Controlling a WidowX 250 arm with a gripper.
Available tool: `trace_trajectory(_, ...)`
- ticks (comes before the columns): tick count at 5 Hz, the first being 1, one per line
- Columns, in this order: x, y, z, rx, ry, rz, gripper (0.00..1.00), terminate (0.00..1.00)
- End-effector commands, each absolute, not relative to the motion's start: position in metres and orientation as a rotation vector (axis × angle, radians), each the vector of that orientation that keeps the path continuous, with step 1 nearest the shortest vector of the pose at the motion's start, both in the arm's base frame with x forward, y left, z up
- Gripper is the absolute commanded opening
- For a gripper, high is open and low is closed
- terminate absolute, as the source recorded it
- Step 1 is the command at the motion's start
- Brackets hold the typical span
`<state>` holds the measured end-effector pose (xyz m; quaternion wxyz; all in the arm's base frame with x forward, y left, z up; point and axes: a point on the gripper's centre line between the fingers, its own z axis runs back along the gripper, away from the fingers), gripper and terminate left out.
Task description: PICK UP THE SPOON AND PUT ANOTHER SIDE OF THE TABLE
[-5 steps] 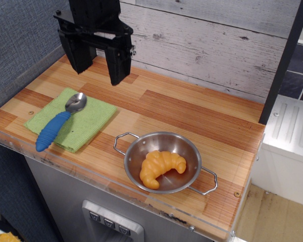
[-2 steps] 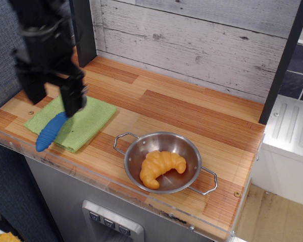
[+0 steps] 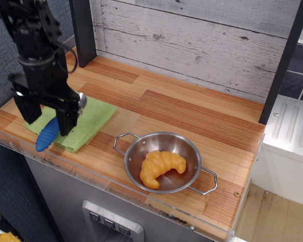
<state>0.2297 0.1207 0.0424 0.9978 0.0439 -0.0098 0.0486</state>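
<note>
The hand [image 3: 46, 117] hangs open astride the spoon [image 3: 49, 133], gripping nothing, the blue handle running lengthwise off the green cloth [image 3: 86, 123] toward the surface's [image 3: 192, 118] front edge.

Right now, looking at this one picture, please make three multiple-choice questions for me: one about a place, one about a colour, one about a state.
1. Where does the spoon lie?
A. in the steel bowl
B. on the green cloth at the table's left end
C. on the bare wood by the back wall

2. What colour is the spoon's handle?
A. blue
B. red
C. white

3. How does the claw stand?
A. shut on the croissant
B. raised high by the wall
C. open, lowered over the spoon

Answers:
1 B: the handle rests on the green cloth, its tip sticking out toward the table front edge.
2 A: bright blue below the claw.
3 C: its fingers stand apart, one on either side of the handle; the croissant stays in the steel bowl.
</note>
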Motion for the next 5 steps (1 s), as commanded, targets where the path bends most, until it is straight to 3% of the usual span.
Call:
trace_trajectory(1,0.2409,0.1272,0.0352,0.125,-0.015,0.113,1.0,0.0)
trace_trajectory(2,0.2415,0.1289,0.0324,0.129,-0.008,0.112,1.0,0.0)
trace_trajectory(3,0.2421,0.1293,0.032,0.124,-0.001,0.105,0.0,0.0)
trace_trajectory(5,0.2429,0.1217,0.0371,0.117,0.006,0.075,0.0,0.0)
